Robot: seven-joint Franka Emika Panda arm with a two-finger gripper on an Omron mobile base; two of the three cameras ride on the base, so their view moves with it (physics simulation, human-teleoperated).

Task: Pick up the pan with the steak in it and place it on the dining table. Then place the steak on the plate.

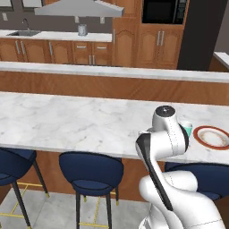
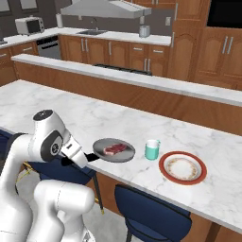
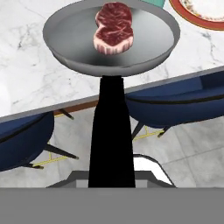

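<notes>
The robot's white arm [image 2: 45, 142] fills the foreground at the near edge of the dining table [image 2: 85, 118], its gripper [image 2: 78, 158] clenched on the black handle of the pan [image 2: 113, 150]. The long marble top runs from nine o'clock to three o'clock across both base views, with dark blue stools [image 1: 91, 170] tucked under its near side.

The pan hangs level over the table's near edge, its bowl above the marble and its handle reaching back off the edge toward six o'clock, over the stools, in the hand view. Whether the base of the pan [image 3: 111, 37] touches the marble or rides just above it cannot be told.

At three o'clock from the pan stands a teal cup [image 2: 151, 150], and beyond that, near but apart, lies the red-rimmed plate [image 2: 182, 168], its pale centre bare.

The steak [image 3: 113, 27] sits in the pan, toward the far side of the bowl, at twelve o'clock in the hand view.

By the look of things the carry to the table is all but finished. The pan remains to be set down and released. The second half, lifting the steak across to the plate, is not yet begun.
</notes>
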